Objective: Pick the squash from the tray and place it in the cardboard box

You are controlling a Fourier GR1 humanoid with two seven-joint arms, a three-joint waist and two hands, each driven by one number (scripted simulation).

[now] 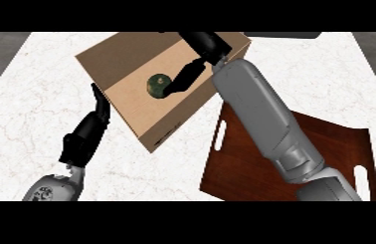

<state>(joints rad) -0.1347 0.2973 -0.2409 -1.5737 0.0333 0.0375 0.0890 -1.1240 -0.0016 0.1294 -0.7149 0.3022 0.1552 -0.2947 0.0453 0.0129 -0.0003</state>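
Note:
The squash (155, 85), small, round and dark green, lies on the floor of the open cardboard box (132, 54) at the upper middle of the counter. My right hand (206, 44) is stretched over the box, and its long fingers (185, 76) point down-left with their tips touching the squash's right side. They look straight rather than curled round it. The dark brown wooden tray (246, 161) with white handle slots lies at the lower right, partly hidden under my right forearm, and nothing shows on it. My left hand (86, 131) rests open beside the box's left wall, fingers up.
The white marble counter (37, 88) spreads round the box and the tray. The box's near corner (152, 147) sits close to the tray's left edge. A dark strip runs along the counter's far right edge.

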